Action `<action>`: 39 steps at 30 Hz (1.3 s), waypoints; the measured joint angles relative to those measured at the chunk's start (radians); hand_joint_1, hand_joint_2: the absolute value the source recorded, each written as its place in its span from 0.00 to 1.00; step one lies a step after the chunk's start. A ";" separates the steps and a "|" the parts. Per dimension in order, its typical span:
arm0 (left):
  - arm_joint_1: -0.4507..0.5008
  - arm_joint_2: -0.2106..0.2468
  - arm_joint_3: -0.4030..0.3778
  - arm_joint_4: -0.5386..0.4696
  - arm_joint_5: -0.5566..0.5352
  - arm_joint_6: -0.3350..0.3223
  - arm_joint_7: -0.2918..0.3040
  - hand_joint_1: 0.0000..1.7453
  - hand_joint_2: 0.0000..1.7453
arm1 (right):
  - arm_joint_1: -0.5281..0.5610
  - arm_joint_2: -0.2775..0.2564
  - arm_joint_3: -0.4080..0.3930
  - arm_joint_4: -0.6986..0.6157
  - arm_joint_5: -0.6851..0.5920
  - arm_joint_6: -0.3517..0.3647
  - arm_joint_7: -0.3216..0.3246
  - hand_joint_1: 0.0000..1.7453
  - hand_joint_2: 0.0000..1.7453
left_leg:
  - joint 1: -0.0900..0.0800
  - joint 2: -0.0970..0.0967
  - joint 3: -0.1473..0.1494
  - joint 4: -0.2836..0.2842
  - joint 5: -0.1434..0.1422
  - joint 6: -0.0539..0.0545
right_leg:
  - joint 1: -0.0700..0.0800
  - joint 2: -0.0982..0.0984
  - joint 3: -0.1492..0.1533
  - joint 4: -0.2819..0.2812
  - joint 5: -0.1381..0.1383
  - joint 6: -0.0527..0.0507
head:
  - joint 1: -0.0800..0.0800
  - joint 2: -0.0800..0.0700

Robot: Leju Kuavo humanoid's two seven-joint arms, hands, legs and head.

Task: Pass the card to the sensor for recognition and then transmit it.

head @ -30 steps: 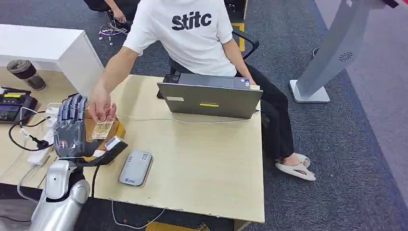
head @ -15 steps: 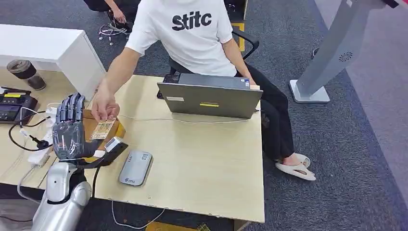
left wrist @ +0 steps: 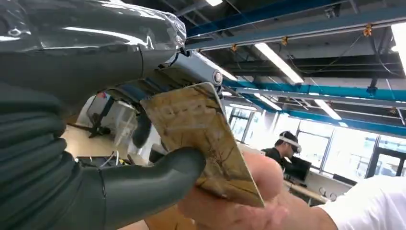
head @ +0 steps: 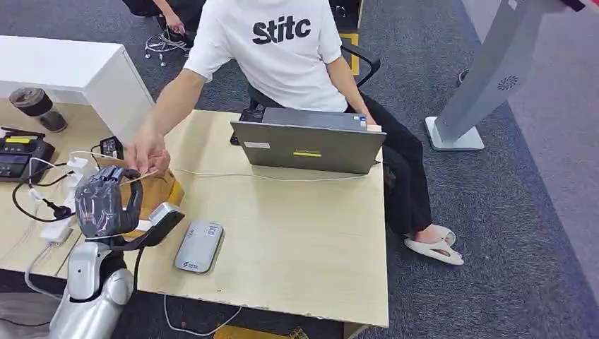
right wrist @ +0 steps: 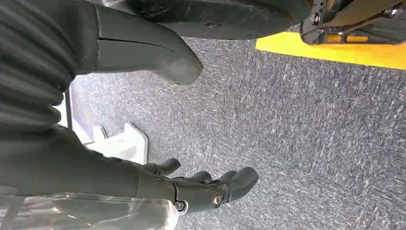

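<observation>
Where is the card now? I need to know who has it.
The card sits at the table's left, pinched by the left hand while the person's hand also holds it, above the yellow-brown box.

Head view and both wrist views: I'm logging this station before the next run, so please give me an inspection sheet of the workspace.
Surface: light wooden table, bare in the middle.
Job's things: card held by the left hand and by a person's hand; grey sensor flat near the front edge.
Clutter: laptop, black desk device, lidded cup.
Hands: left hand's thumb and fingers closed on the card; right hand hangs empty, fingers apart.
Cables: thin cable in front of the laptop; black and white leads at the table's left.
Surroundings: seated person, grey carpet, grey kiosk stand.
</observation>
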 joint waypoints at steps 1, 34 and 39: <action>0.000 -0.002 0.000 0.000 0.001 0.000 -0.002 1.00 1.00 | 0.000 0.000 0.000 0.000 0.000 0.000 0.000 0.00 1.00 | 0.000 0.000 0.000 0.000 0.000 0.000 | 0.000 0.000 0.000 0.000 0.000 0.000 | 0.000 0.000; 0.032 -0.021 -0.147 -0.024 -0.064 -0.156 0.037 1.00 1.00 | 0.000 0.000 0.000 0.000 -0.003 -0.003 0.001 0.00 1.00 | 0.000 0.000 0.000 0.000 0.000 0.000 | 0.000 0.000 0.000 0.000 0.000 0.000 | 0.000 0.000; 0.036 -0.021 -0.176 -0.024 -0.090 -0.176 0.055 1.00 1.00 | 0.000 0.000 0.000 0.000 -0.003 -0.003 0.001 0.00 1.00 | 0.000 0.000 0.000 0.000 0.000 0.000 | 0.000 0.000 0.000 0.000 0.000 0.000 | 0.000 0.000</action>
